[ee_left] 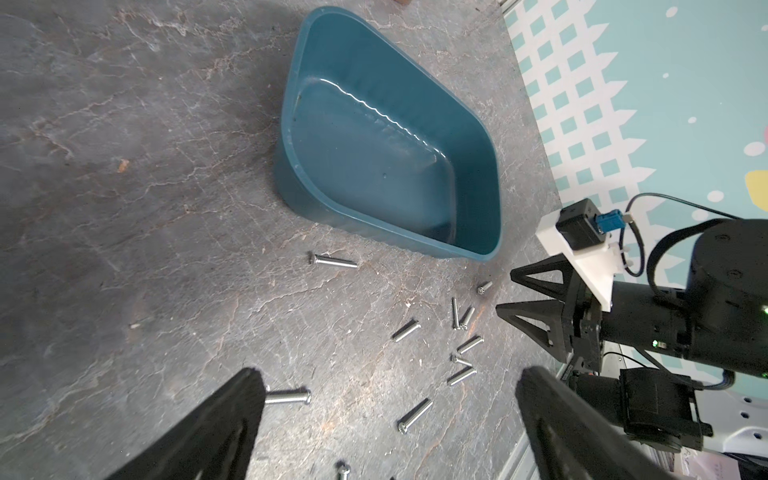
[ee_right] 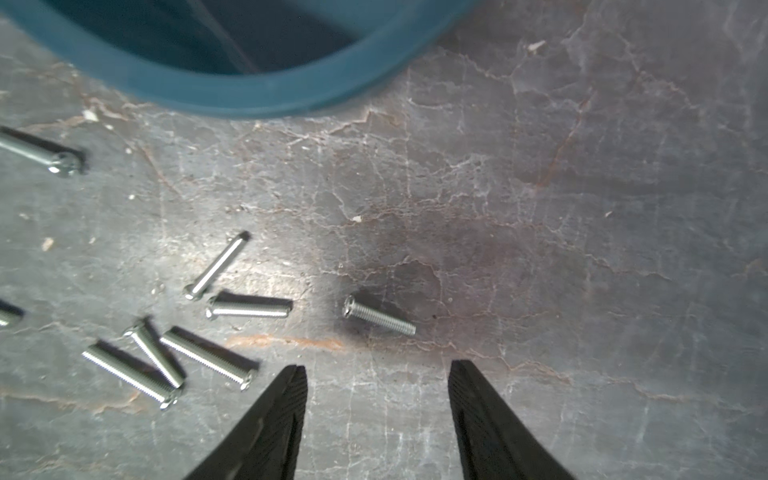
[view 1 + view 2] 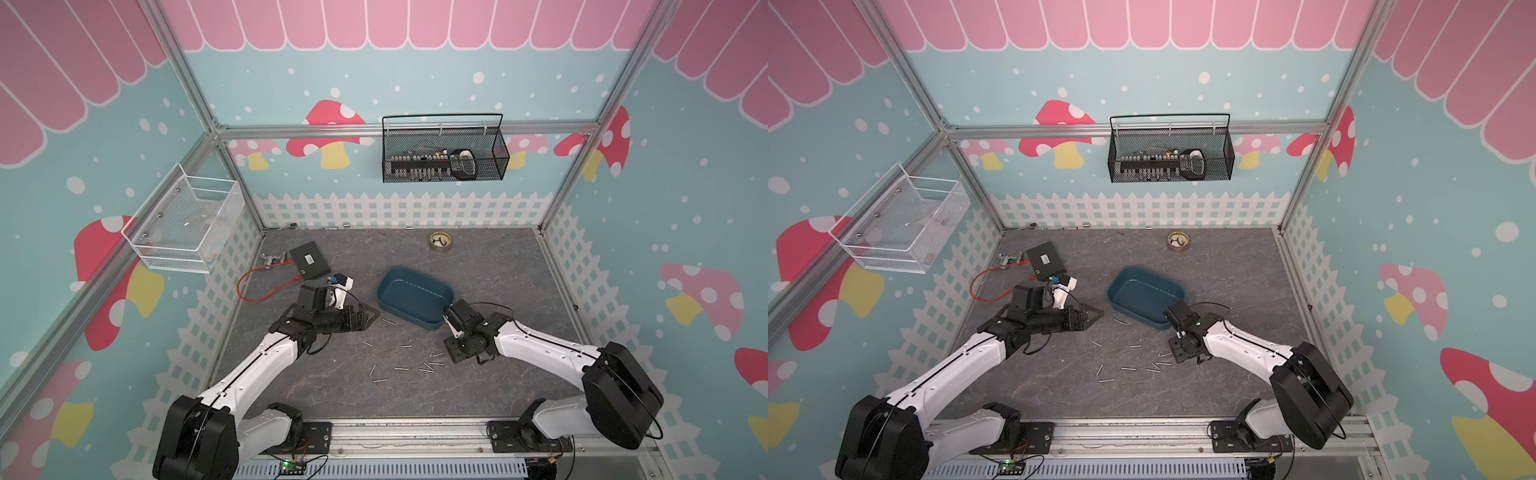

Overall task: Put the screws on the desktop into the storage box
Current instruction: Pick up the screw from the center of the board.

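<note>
Our right gripper [image 2: 376, 365] has its jaws partly apart, holding nothing. We see one thin silvery metal screw [image 2: 379, 319] on the dark grey desktop [image 2: 582, 187] just past its tips, and the dark teal plastic storage box [image 2: 257, 99] farther ahead. Our left gripper [image 1: 388, 374] is spread wide, empty.

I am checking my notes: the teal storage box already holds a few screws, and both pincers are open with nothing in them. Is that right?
Not quite. The storage box is empty: the left wrist view shows its bare floor, and the screws lie on the desktop beside it. The rest holds: the left pincer and the right pincer are open with nothing in them.
</note>
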You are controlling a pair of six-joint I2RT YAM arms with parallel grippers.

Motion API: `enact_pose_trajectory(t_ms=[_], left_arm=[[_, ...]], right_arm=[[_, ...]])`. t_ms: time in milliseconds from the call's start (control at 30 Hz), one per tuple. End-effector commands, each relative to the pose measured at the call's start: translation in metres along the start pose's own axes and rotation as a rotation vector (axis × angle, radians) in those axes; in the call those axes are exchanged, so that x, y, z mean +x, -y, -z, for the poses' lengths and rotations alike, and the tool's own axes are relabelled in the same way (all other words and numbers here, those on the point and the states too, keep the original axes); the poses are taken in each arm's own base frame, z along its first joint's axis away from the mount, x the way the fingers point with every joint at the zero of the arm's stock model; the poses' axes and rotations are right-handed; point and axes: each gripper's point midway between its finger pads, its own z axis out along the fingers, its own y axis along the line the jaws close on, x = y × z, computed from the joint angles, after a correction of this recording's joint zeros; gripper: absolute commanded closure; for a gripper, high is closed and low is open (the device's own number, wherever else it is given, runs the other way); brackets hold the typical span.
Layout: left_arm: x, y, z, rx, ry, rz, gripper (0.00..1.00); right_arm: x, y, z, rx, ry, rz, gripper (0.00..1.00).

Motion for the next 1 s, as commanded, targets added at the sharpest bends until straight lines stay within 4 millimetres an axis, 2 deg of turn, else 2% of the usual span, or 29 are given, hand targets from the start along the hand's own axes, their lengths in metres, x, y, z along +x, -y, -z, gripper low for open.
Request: enact_pose_trajectory(t_ms=[0, 367, 967], left_arm=[[-0.002, 0.001, 0.007, -0.003, 0.026, -0.007, 0.01], [0.0, 0.004, 0.013, 0.007, 0.036, -0.034, 0.01], [0.0, 0.005, 0.015, 0.008, 0.044, -0.041, 0.01]], right_arm=[[0.005, 0.005, -0.008, 0.044, -0.026, -0.002, 0.4], [0.008, 0.003, -0.025, 0.049, -0.058, -0.006, 0.42], [0.005, 0.0, -0.034, 0.037, -0.05, 0.005, 0.48]])
